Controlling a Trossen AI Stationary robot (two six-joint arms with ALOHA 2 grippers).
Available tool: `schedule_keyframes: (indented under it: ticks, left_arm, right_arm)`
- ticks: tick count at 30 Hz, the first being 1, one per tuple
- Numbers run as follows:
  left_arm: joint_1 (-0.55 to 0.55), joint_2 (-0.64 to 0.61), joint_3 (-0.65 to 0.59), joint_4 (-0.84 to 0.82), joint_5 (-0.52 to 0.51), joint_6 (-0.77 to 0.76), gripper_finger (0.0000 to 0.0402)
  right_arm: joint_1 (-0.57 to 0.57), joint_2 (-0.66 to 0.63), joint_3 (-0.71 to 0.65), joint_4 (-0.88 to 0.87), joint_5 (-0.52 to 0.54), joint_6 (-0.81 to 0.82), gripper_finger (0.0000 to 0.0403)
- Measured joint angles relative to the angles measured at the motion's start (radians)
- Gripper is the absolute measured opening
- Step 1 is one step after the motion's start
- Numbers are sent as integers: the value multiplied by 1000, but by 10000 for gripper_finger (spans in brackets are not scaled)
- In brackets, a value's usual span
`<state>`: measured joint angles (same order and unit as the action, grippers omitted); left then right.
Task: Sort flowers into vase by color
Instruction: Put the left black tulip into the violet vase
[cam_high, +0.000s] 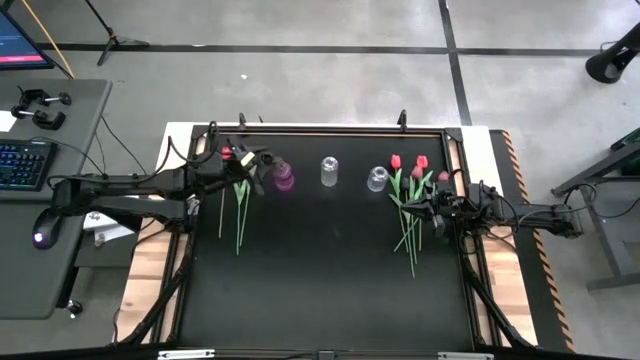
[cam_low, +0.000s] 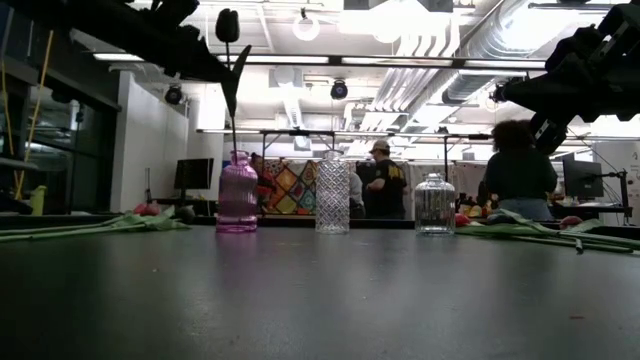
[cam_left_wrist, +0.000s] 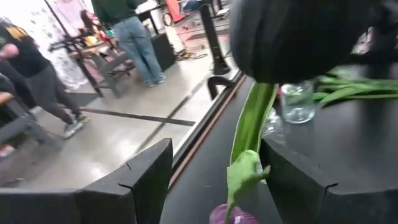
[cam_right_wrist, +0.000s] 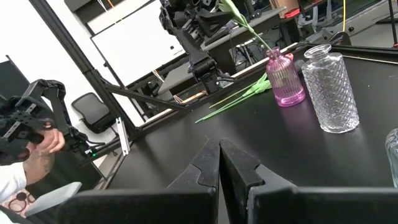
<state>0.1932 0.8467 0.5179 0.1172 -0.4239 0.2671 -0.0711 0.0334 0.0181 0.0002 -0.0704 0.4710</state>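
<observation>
A dark maroon-black tulip (cam_low: 228, 24) stands upright with its stem in the pink-purple vase (cam_low: 237, 195), also seen as the vase (cam_high: 284, 178). My left gripper (cam_left_wrist: 217, 183) is open high over that vase, a finger on either side of the tulip's green leaf (cam_left_wrist: 249, 134) without touching it; the dark head (cam_left_wrist: 292, 37) looms close to the camera. More tulips (cam_high: 238, 205) lie flat on the table's left. Red and pink tulips (cam_high: 410, 195) lie on the right. My right gripper (cam_right_wrist: 219, 163) is shut and hovers by them, holding nothing.
Two clear glass vases (cam_high: 329, 170) (cam_high: 377, 178) stand in a row right of the purple one, near the table's far edge. The near half of the black table (cam_high: 320, 300) is bare. People stand in the room behind the table.
</observation>
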Motion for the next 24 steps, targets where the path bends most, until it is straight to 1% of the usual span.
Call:
schedule_keyframes:
  ticks: [3, 6, 12, 17, 24]
  left_arm:
    - [0, 0, 0, 9, -17, 34, 232]
    - [-4, 0, 0, 8, -18, 32, 232]
    - [-64, -25, 1, -1, -19, 15, 232]
    - [-111, -99, 1, -118, -56, -48, 232]
    - [-159, -201, 1, -269, -58, -171, 232]
  right_arm:
    - [0, 0, 0, 0, 0, 0, 0]
    - [0, 0, 0, 0, 0, 0, 0]
    - [0, 0, 0, 0, 0, 0, 0]
    - [0, 0, 0, 0, 0, 0, 0]
    - [0, 0, 0, 0, 0, 0, 0]
